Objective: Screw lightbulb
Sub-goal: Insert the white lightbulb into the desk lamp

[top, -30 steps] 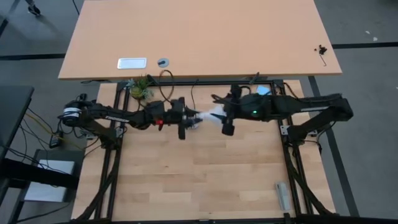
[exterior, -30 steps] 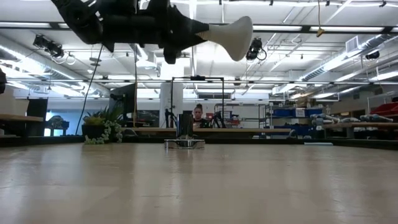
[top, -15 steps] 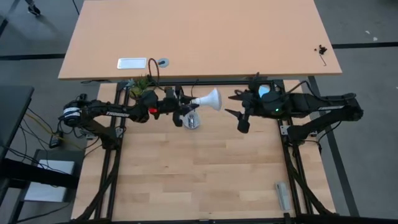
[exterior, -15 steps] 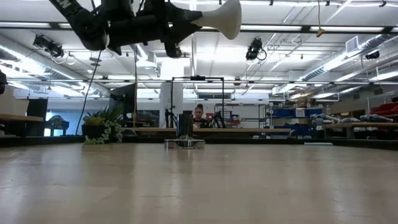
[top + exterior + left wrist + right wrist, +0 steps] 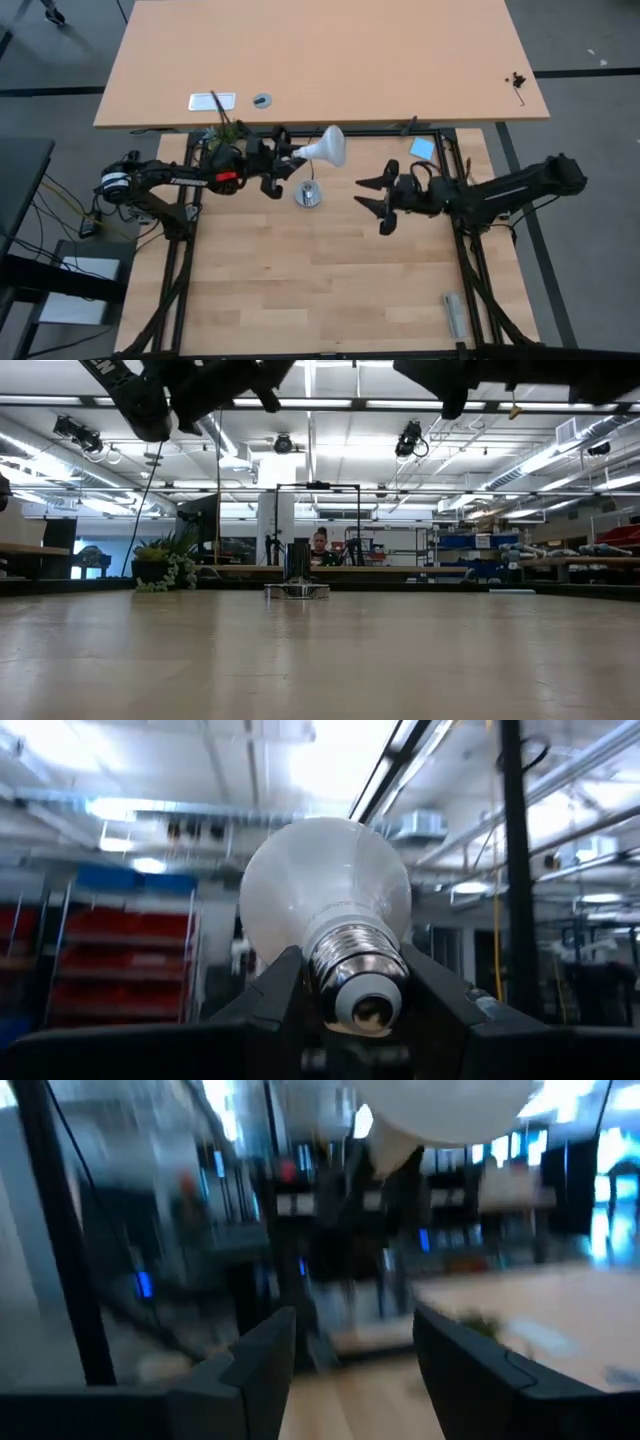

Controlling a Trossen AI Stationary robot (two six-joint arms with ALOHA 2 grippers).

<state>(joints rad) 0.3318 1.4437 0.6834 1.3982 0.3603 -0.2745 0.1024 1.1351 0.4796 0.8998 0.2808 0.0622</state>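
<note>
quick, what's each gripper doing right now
Left gripper: shut on the lightbulb, gripping its screw base, held up off the table.
Right gripper: open, holding nothing, off to the bulb's right.

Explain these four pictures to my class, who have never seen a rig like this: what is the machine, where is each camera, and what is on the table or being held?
This is a robot with two dark arms over a wooden table. One picture looks straight down from above, one looks level across the tabletop, and two come from cameras on the arms' wrists. The left tool grips the lightbulb by its metal screw base, holding it in the air; the left wrist camera shows that base pinched between two fingers. The right tool hangs open and empty nearby. On the table lies a round silver socket, and a small grey object sits near a corner.
</note>
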